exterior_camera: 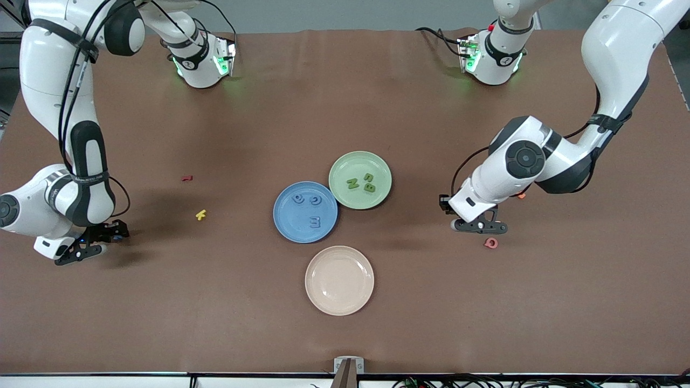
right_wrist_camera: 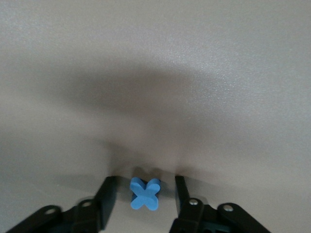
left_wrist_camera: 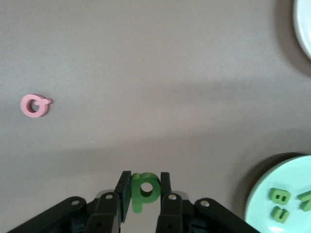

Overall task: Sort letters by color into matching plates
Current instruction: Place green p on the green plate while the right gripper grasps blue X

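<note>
foam letters (exterior_camera: pixel 362 182) read n, s, b, e, k.

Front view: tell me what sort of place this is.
Probably a robotics lab test bench. Two white robot arms are mounted along a brown-covered table, cables trail at its edges, and small foam letters lie staged around a round blue plate, a pale green plate and a cream plate.
</note>
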Motion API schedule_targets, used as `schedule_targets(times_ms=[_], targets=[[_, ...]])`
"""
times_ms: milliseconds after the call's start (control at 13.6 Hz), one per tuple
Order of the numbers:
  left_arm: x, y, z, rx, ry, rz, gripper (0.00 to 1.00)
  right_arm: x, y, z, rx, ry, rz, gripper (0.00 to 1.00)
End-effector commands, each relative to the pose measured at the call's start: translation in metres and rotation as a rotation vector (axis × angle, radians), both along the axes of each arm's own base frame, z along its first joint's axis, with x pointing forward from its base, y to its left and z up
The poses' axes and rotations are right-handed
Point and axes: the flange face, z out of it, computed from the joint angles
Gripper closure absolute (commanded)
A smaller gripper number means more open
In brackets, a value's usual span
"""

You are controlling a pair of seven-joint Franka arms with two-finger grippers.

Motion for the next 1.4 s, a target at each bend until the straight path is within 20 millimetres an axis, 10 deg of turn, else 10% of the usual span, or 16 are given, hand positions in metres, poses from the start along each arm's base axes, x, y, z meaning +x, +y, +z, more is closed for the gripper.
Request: schedule_targets(times_ms=[0, 809, 1323], targets=[[-0.001, -0.014, 0.007, -0.003, 0.012, 0.026, 1.0, 0.003, -0.003, -0.003, 0.022, -0.007, 0.013, 0.62], [-0.048, -0.104, -0.004, -0.007, 0.059, 0.111, 1.0, 0.016, 0.037, 0.025, 0.057, 0.005, 0.048, 0.85], [-0.071, -0.157, -0.025, 0.002, 0.09, 0.213, 1.0, 0.029, 0.164, 0.077, 0.07, 0.078, -0.085, 0.85]])
